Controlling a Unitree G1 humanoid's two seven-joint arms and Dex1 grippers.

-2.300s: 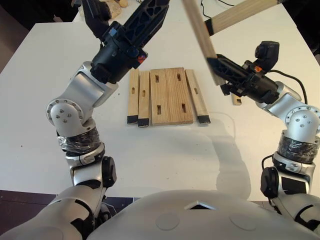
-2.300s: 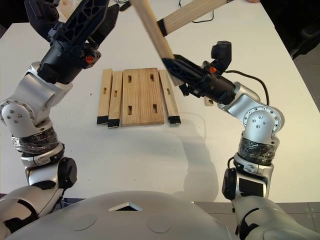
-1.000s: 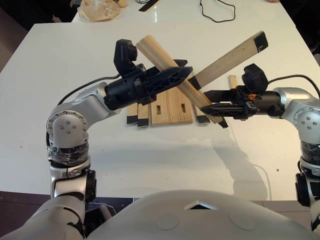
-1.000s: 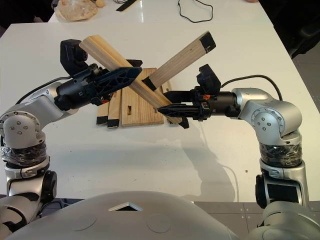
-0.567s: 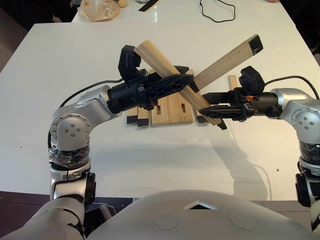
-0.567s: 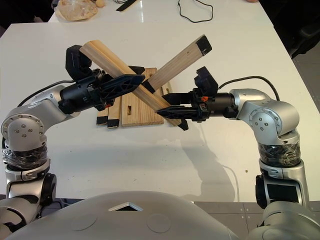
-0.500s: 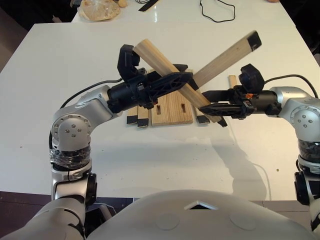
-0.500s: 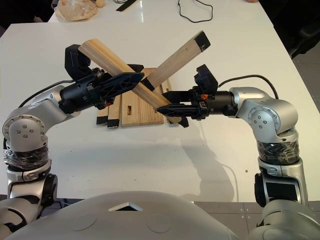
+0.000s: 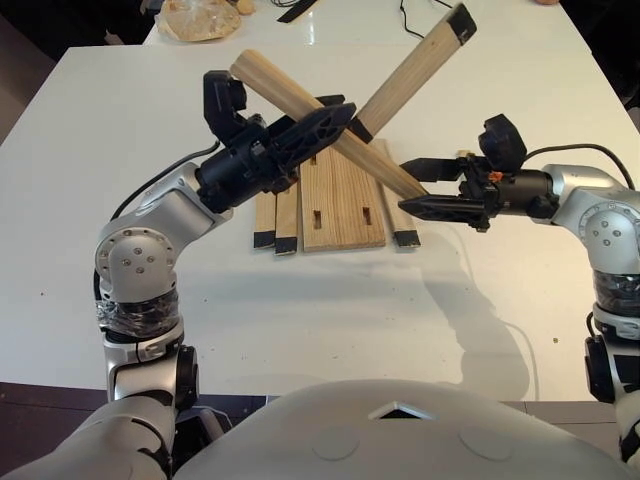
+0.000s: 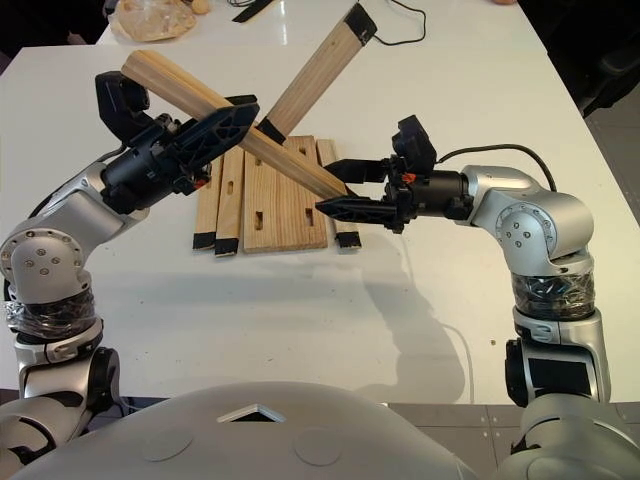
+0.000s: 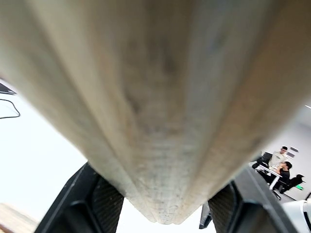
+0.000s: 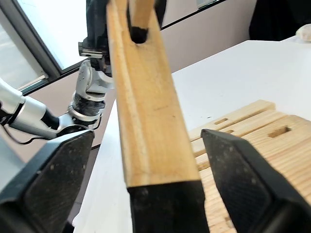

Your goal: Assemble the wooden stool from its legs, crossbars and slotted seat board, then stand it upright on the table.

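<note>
My left gripper (image 9: pixel 335 115) is shut on a long wooden leg (image 9: pixel 270 85), held tilted above the table. A second wooden bar (image 9: pixel 415 65) with a black-capped top end rises from the leg, and its lower end sits in the leg's slot (image 12: pixel 138 31). The leg's black-capped lower end (image 12: pixel 163 206) hangs between the fingers of my right gripper (image 9: pixel 412 186), which stands open with a gap on each side. Below, the slotted seat board (image 9: pixel 343 195) lies flat on the table. Two slotted bars (image 9: pixel 266 205) lie to its left and one (image 9: pixel 395 212) to its right.
A clear bag (image 9: pixel 198 18) and a black cable (image 9: pixel 430 20) lie at the far end of the white table (image 9: pixel 330 300). The near half of the table is bare.
Both arms came down from high up. In the last half second my left gripper lifted the joined leg and bar up and leftward, and the leg's lower end slid back to my right gripper's fingertips.
</note>
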